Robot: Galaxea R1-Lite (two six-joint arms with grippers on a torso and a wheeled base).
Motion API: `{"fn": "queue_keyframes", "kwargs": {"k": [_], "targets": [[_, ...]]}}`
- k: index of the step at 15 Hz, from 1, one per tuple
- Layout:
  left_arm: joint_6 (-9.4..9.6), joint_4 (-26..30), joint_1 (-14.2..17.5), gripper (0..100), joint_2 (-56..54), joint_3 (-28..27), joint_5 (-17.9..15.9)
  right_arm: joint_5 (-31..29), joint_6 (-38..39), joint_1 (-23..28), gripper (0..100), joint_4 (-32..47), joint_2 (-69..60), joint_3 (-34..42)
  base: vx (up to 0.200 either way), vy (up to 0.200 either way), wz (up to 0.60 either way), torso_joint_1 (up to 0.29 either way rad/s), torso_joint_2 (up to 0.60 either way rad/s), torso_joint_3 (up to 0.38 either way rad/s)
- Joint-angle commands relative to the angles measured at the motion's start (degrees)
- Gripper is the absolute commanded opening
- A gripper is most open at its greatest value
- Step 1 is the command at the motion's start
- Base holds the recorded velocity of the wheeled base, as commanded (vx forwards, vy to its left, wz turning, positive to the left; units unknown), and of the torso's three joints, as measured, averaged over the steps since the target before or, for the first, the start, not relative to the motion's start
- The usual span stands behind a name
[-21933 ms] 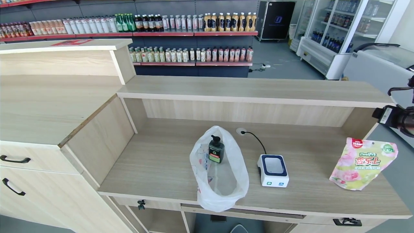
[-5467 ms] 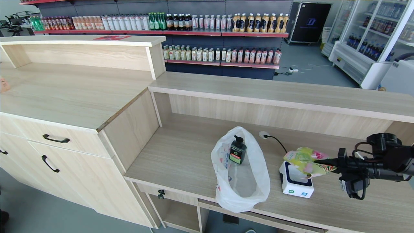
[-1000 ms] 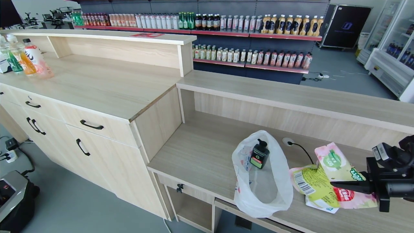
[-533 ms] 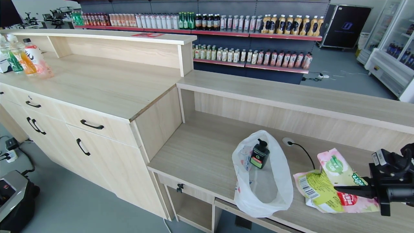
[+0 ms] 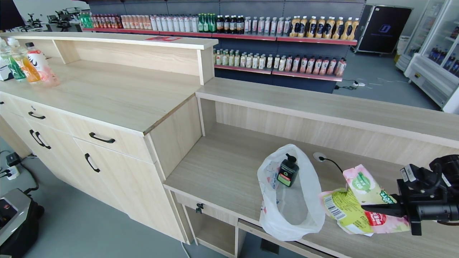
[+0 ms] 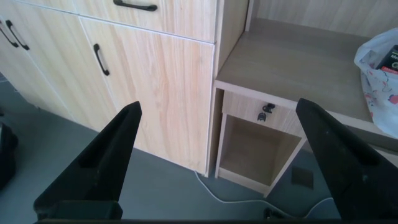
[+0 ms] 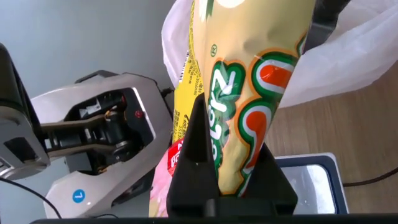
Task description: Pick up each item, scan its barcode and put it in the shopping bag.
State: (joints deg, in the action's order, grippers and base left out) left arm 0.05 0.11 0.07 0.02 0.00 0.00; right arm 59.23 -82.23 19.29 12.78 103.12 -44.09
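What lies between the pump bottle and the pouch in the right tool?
Head view: the shopping bag's plastic side; the pump bottle stands inside, the pouch in the right tool outside it.

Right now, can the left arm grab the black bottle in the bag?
Probably not yet: the left gripper hangs open over the floor by the cupboards, far from the bottle in the shopping bag.

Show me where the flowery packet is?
Head view, right side: the flowery packet is held in the right gripper over the counter, right beside the white shopping bag.
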Motion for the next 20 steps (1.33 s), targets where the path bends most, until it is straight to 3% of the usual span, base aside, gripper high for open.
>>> {"fn": "queue_keyframes", "kwargs": {"k": [1, 3, 5, 7, 11, 13, 17, 20], "targets": [[-0.05, 0.0, 0.0, 100, 0.0, 0.0, 0.0, 0.1, 0.5, 0.9, 0, 0.1, -1.5, -0.5, 0.0, 0.0, 0.0, 0.0, 0.0, 0.0], [0.04, 0.1, 0.0, 100, 0.0, 0.0, 0.0, 0.1, 4.5, 3.0, 0, 0.3, -3.8, -0.5, 0.0, 0.0, 0.0, 0.0, 0.0, 0.0], [-0.05, 0.0, 0.0, 100, 0.0, 0.0, 0.0, 0.1, 18.9, 2.4, 0, -1.0, -7.7, -0.8, 0.0, 0.0, 0.0, 0.0, 0.0, 0.0], [-0.05, 0.1, 0.0, 100, 0.0, 0.0, 0.0, -0.3, 28.0, -0.5, 0, -5.9, -9.0, -0.8, 0.0, 0.0, 0.0, 0.0, 0.0, 0.0], [0.04, 0.0, 0.0, 100, 0.0, 0.0, 0.0, -0.9, 31.5, -5.4, 0, -7.3, -8.7, -2.2, 0.0, 0.0, 0.0, 0.0, 0.0, 0.0], [-0.05, 0.0, 0.0, 100, 0.0, 0.0, 0.0, -4.0, 41.6, -8.2, 0, -7.7, -8.1, -4.9, 0.0, 0.0, 0.0, 0.0, 0.0, 0.0], [0.04, 0.0, 0.0, 100, 0.0, 0.0, 0.0, -13.8, 59.2, -15.0, 0, -24.6, -3.4, -4.9, 0.0, 0.0, 0.0, 0.0, 0.0, 0.0], [0.04, 0.1, 0.0, 100, 0.0, 0.0, 0.0, -17.7, 61.5, -18.5, 0, -31.4, 0.1, -2.7, 0.0, 0.0, 0.0, 0.0, 0.0, 0.0]]}}
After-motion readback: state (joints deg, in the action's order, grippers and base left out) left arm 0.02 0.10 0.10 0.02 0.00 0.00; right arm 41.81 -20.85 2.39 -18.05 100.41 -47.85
